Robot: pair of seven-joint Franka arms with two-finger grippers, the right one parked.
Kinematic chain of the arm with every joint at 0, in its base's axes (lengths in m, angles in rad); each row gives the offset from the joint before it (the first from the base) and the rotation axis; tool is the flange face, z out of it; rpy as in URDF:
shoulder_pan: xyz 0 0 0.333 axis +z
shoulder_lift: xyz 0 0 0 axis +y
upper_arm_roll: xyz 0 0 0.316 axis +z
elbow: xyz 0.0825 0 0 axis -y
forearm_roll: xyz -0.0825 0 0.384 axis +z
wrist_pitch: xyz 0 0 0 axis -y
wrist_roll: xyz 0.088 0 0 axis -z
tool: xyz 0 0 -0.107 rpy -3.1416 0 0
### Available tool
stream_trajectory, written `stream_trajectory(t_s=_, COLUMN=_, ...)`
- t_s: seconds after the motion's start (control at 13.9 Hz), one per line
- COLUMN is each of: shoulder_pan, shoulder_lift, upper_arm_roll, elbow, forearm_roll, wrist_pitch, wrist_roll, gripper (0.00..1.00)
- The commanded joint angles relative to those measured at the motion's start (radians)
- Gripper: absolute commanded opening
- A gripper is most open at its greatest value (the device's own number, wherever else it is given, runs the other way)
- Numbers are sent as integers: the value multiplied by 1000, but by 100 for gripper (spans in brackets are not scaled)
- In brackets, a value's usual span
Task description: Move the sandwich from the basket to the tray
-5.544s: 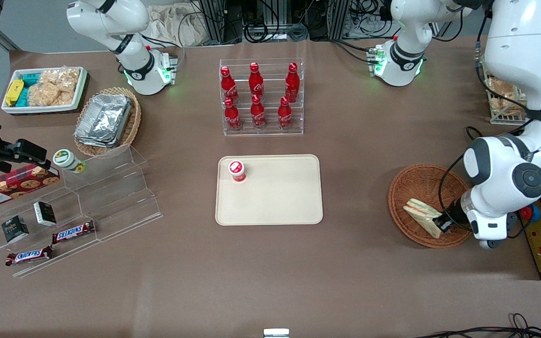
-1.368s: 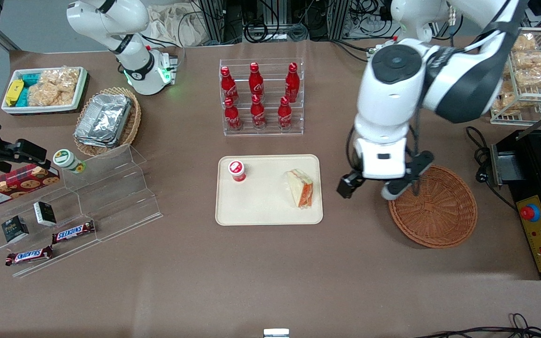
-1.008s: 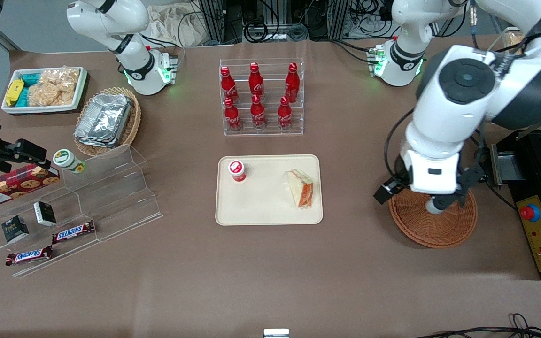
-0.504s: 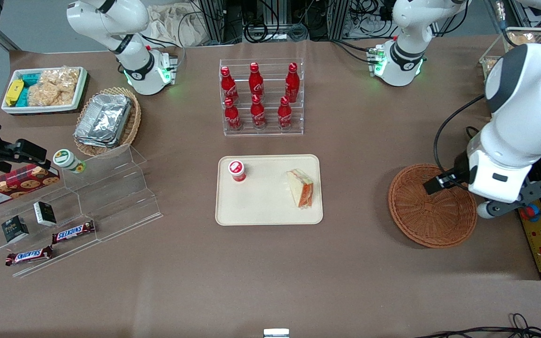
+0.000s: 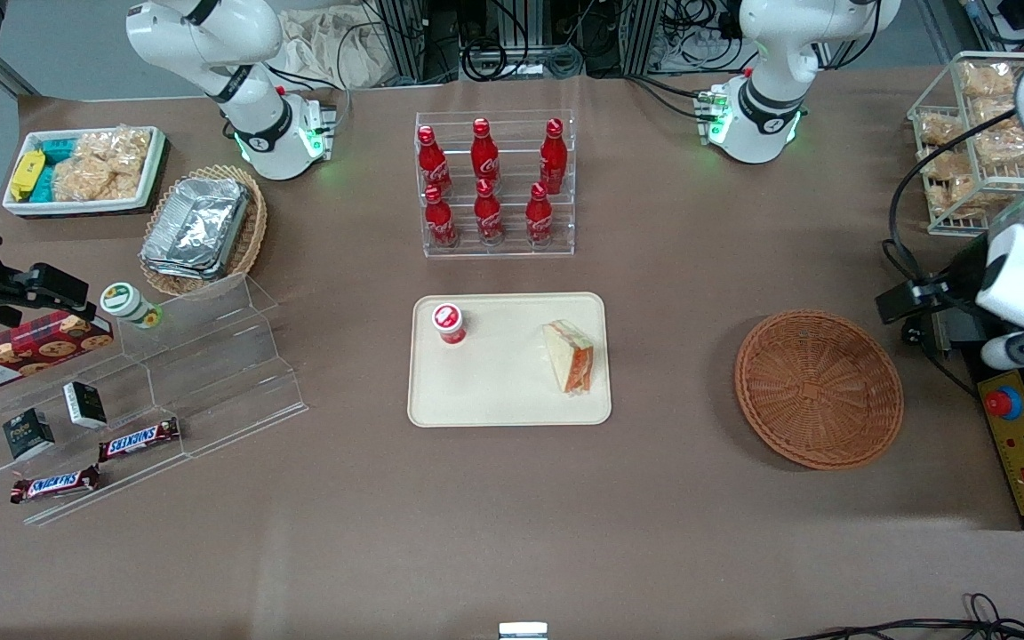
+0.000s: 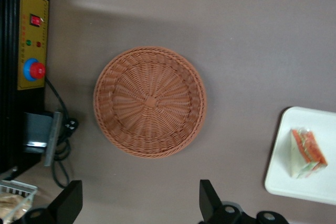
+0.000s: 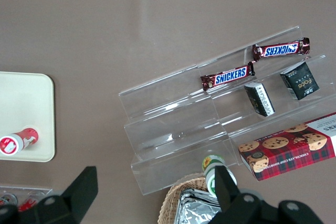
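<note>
Now the sandwich (image 5: 571, 356) lies on the tray (image 5: 512, 400); basket (image 5: 819, 388) empty. Gripper (image 6: 140, 203) has withdrawn high above the basket, jaws wide, holding nothing. Placement looks complete.

White arm, black tool (image 6: 139, 205) (spread fingers)
</note>
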State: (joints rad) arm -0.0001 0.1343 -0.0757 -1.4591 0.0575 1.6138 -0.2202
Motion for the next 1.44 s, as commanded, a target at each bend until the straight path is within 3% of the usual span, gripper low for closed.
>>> stream_trajectory(t_s=0.0, shoulder_pan=-55, shoulder_lift=-122, upper_arm_roll=106, elbow=-147, forearm_roll=-38, wrist_pitch=43, wrist_roll=110, gripper=100)
stream_trajectory(t_s=0.22, shoulder_pan=-60, shoulder_lift=-252, upper_arm_roll=131, elbow=-337, forearm_roll=-38, wrist_pitch=161, wrist_roll=111, gripper=100)
stream_trajectory(t_s=0.43, shoulder_pan=-61, shoulder_lift=-311, upper_arm_roll=137, elbow=-418, forearm_roll=-44, wrist_pitch=208, wrist_roll=111, gripper=100)
stream_trajectory(t_s=1.37, shoulder_pan=-61, shoulder_lift=-298, upper_arm_roll=135, elbow=-402, forearm_roll=-42, wrist_pitch=196, wrist_roll=114, gripper=100)
